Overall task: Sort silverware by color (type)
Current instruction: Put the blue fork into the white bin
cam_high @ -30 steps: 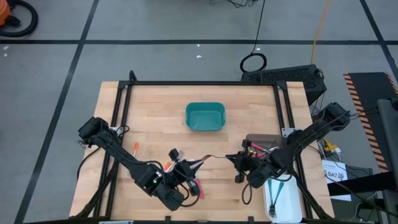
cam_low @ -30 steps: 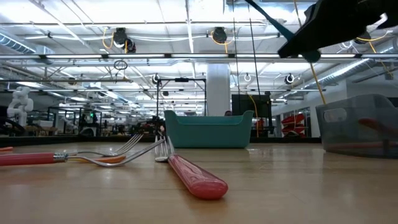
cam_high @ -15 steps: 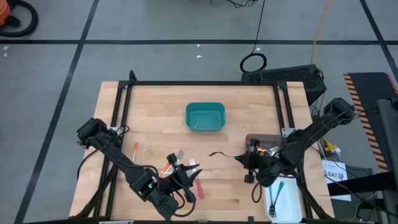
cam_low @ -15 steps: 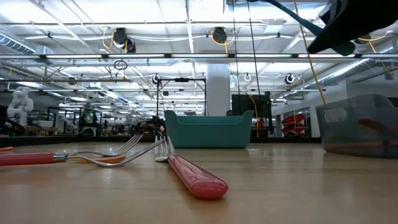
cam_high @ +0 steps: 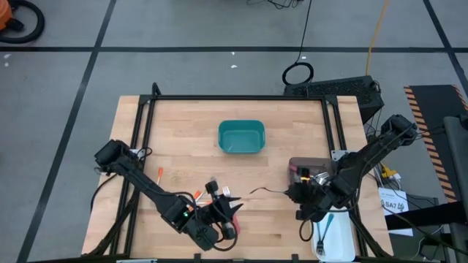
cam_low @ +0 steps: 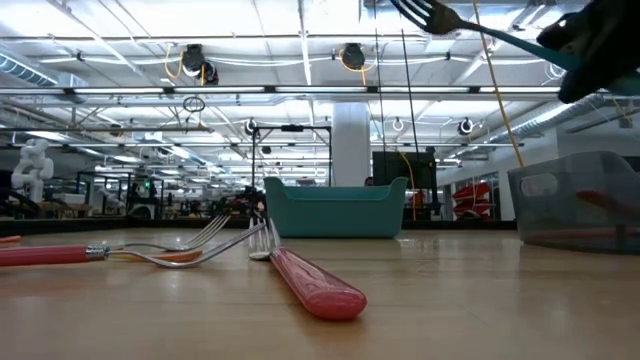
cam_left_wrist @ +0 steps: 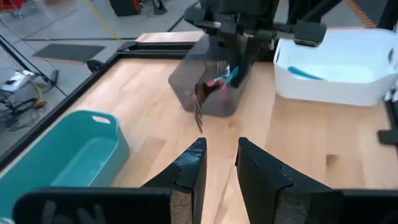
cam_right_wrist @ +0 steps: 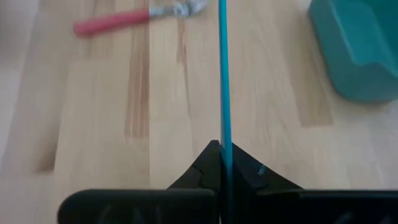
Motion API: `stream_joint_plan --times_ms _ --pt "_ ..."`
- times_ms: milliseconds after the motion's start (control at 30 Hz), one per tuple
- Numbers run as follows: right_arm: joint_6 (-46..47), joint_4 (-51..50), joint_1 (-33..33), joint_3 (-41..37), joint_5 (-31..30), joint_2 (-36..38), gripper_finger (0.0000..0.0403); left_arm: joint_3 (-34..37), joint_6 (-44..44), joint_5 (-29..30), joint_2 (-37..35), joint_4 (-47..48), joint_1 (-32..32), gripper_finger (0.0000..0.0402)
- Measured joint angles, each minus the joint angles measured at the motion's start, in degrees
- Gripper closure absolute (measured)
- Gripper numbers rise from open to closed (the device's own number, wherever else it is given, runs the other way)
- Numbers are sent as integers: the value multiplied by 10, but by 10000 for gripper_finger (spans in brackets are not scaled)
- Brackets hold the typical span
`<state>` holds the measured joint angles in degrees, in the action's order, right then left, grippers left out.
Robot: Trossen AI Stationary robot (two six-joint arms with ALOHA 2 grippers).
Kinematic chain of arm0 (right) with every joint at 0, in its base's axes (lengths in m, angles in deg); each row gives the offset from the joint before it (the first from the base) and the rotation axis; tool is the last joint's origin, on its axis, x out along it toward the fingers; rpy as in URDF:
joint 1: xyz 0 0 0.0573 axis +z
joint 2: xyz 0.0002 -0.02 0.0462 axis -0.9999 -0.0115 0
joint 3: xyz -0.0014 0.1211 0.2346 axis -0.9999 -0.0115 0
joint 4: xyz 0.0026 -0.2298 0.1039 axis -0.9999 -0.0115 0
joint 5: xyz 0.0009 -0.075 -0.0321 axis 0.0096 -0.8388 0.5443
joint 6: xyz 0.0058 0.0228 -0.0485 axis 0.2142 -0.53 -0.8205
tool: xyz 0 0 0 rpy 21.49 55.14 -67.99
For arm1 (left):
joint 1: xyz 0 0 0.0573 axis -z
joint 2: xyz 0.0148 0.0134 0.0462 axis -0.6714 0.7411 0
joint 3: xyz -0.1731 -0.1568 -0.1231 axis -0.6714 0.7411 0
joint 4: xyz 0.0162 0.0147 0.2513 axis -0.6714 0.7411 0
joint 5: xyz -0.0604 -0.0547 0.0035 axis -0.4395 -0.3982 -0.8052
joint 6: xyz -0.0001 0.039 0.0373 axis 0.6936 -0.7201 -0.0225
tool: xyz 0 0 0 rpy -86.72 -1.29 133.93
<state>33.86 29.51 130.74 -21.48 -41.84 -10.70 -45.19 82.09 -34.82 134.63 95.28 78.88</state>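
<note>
Now we have the right gripper (cam_right_wrist: pixel 219 163) clamped on a teal-handled fork (cam_right_wrist: pixel 222 74), lifted clear of the table, near the white bin (cam_high: pixel 335 235). Next, we judge, it calls for carrying the fork over that bin. Left gripper (cam_left_wrist: pixel 219 163), slightly parted and empty, hovers by the red-handled forks (cam_high: pixel 232 221).

Three bins (cam_high: pixel 241 137) and two grippers (cam_high: pixel 232 213) show.

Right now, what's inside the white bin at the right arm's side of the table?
The white bin holds two teal-handled utensils, seen from above and in the left wrist view. The right arm crosses part of the bin in the high view, so anything beneath it there is hidden.
</note>
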Motion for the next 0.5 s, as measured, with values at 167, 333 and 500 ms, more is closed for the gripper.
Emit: stream_joint_plan --times_ms 167,333,500 --pt "9 -19 7 0 1 0 402 0 -1 -11 5 -5 -7 313" --pt "5 -17 7 0 1 0 402 0 28 -50 9 -2 -17 289" --pt "4 -13 7 0 0 0 401 0 19 5 22 0 -24 201"
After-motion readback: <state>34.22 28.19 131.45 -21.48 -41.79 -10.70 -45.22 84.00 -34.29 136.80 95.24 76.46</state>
